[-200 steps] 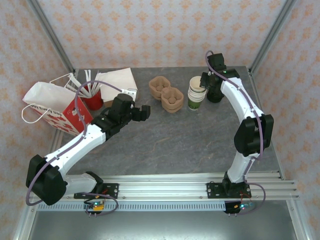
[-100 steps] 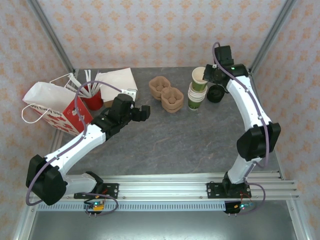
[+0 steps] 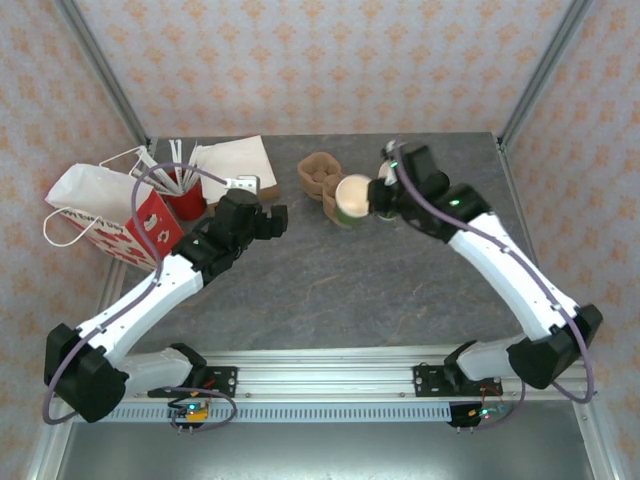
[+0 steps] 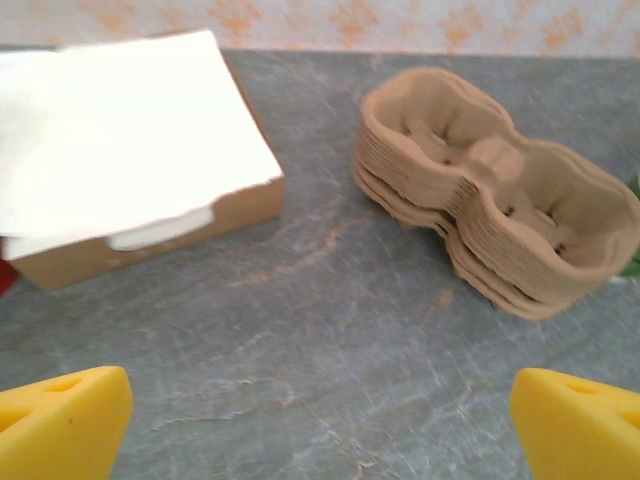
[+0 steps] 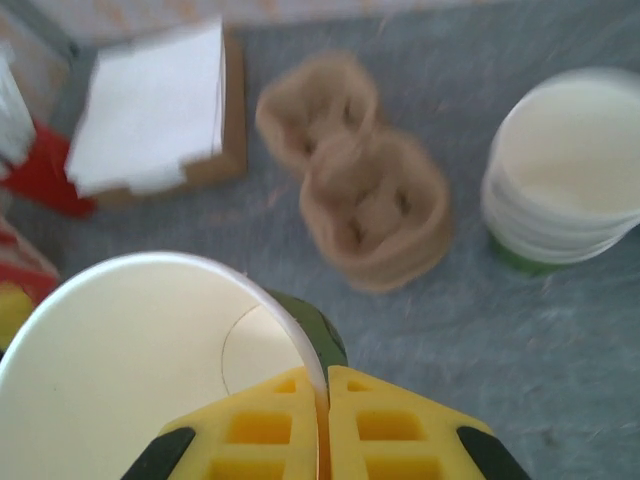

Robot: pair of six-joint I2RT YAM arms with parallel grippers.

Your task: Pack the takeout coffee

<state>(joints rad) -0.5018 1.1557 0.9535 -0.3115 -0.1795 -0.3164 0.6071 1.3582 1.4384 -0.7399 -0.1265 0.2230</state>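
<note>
My right gripper (image 3: 378, 197) (image 5: 327, 400) is shut on the rim of a lidless green-sided paper cup (image 3: 352, 195) (image 5: 130, 370) with a cream lining. It holds the cup in the air over the right end of the brown pulp carrier stack (image 3: 320, 175) (image 5: 370, 200) (image 4: 490, 200). The black-lidded takeout coffee is out of view. My left gripper (image 3: 270, 222) (image 4: 320, 440) is open over bare table, left of the carriers, with nothing between its yellow fingertips (image 4: 60, 420).
The stack of cream-lined cups (image 5: 565, 180) stands right of the carriers. A box of white napkins (image 3: 232, 160) (image 4: 120, 170), a red cup of white sticks (image 3: 183, 200) and a red-and-white paper bag (image 3: 100, 215) sit at the back left.
My right arm lifted one cup off the stack and swung it left and forward over the carriers. The left gripper crept slightly toward the back left.
</note>
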